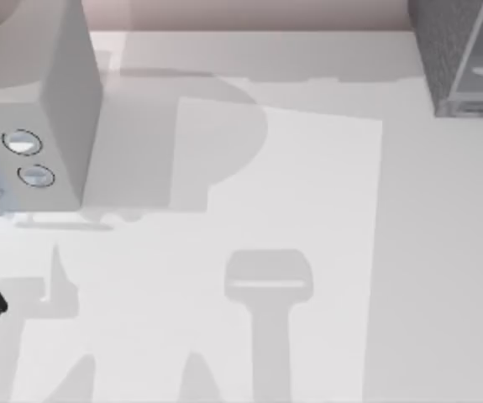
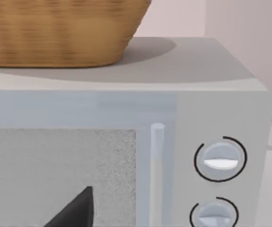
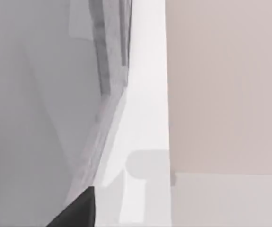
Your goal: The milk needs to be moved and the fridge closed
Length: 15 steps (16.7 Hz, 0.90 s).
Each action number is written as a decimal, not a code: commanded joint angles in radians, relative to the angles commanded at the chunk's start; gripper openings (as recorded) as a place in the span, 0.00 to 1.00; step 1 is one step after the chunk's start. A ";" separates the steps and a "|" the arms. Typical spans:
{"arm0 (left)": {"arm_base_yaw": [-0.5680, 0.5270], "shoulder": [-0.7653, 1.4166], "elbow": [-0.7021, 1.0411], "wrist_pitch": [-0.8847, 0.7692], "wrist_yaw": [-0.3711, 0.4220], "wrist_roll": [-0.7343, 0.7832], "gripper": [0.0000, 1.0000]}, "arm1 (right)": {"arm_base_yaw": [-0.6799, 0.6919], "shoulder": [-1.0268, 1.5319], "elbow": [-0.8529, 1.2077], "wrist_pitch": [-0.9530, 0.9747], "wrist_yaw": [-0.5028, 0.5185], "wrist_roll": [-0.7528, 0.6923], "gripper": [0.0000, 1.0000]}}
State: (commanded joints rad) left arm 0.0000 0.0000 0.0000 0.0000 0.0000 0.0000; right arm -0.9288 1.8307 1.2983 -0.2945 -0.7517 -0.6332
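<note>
White table (image 1: 308, 252) bearing fridge (image 1: 443, 59) at far right corner, microwave (image 1: 31, 84) at far left with left gripper (image 2: 74, 210) idle before it; right gripper (image 3: 76, 210) close by fridge's pale panel (image 3: 27, 142), grip unreadable on both: press flat near free edge, slowly, till shut.

Top cam looks straight down on the surface (image 1: 308, 252): dial box (image 1: 39, 126) at left, fridge (image 1: 464, 59) far right corner. Left wrist cam sits close, facing the dial box front (image 2: 126, 161), shared with top. Right wrist cam hugs the fridge (image 3: 31, 118).
</note>
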 joint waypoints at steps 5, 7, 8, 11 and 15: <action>0.000 0.000 0.000 0.000 0.000 0.000 1.00 | 0.001 -0.010 -0.004 0.006 0.008 0.003 1.00; 0.000 0.000 0.000 0.000 0.000 0.000 1.00 | 0.040 -0.027 -0.015 0.025 0.043 0.027 1.00; 0.000 0.000 0.000 0.000 0.000 0.000 1.00 | 0.068 -0.037 -0.024 0.037 0.066 0.045 1.00; 0.000 0.000 0.000 0.000 0.000 0.000 1.00 | 0.163 -0.060 -0.060 0.070 0.140 0.113 1.00; 0.000 0.000 0.000 0.000 0.000 0.000 1.00 | 0.286 -0.082 -0.102 0.112 0.231 0.201 1.00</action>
State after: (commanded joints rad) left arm 0.0000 0.0000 0.0000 0.0000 0.0000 0.0000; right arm -0.6425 1.7487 1.1961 -0.1825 -0.5205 -0.4317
